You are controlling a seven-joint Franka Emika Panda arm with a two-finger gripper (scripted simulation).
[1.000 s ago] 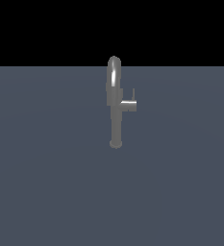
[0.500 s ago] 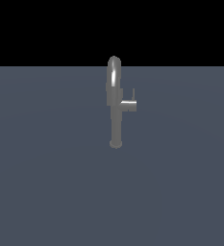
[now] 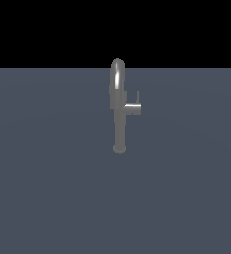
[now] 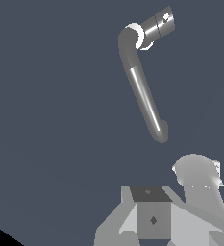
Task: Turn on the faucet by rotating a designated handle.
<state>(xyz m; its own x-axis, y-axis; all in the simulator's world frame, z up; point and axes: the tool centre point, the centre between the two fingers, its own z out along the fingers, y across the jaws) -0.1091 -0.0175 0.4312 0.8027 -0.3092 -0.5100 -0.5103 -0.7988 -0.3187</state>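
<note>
Closest to my wrist camera is the gripper [image 4: 154, 218], a pale blocky mass low in the picture; the dark fingertips are in the frame, but I cannot tell whether the jaws stand wide or narrow, and I see nothing held between them. Beyond it, seen from above, lies the faucet [image 4: 143, 91], its spout running toward the gripper and the handle [image 4: 157, 26] sticking out at the far end. In the exterior view the faucet [image 3: 118, 106] stands upright mid-floor [image 3: 47, 188], the handle [image 3: 133, 108] at 3 o'clock off the column with its thin lever pointing to 12. Nothing there has shifted over the last second: handle and lever sit where they were, and the arm is outside that view. I judge the turning not yet begun; I'm only on the approach, well apart from the handle.
</note>
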